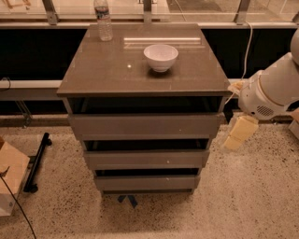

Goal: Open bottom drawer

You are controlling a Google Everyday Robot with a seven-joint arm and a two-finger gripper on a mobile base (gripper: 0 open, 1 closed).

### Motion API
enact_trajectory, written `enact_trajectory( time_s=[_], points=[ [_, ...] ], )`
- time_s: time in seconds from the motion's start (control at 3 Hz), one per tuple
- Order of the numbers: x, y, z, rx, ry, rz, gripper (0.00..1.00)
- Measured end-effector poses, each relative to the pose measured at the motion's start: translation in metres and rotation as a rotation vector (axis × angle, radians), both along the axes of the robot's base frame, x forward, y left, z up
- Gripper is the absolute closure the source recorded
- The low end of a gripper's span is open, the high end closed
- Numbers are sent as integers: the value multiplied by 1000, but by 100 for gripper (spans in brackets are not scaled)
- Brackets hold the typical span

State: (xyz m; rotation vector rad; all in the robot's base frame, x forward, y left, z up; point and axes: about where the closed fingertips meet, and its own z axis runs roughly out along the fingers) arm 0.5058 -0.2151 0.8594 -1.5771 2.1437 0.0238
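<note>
Gripper [239,132] right of cabinet [117,70], well apart from bottom drawer [147,182]; fully open. Risk: handle-less front, catching middle drawer [145,159] just above instead

Setting: robot test area in an office-type building. Speckled terrazzo floor [252,200], metal-framed glazing [201,5] behind, loose cable [245,42], cardboard box [11,172]. Gripper [239,133] hangs right of the free-standing drawer cabinet [107,70].

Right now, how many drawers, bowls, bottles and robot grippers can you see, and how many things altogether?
Drawers: 3 (top drawer, middle drawer, bottom drawer)
Bowls: 1 (white bowl)
Bottles: 1 (bottle)
Grippers: 1 (gripper, beside the drawers)
Total: 6
</note>
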Motion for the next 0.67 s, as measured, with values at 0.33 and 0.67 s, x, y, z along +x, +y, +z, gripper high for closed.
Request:
enact_trajectory(
  time_s=[0.33, 0.67],
  points=[
    [2, 8, -14, -26, -35, -10, 0],
    [6, 13, -41, -18, -73, -30, 0]
  ],
)
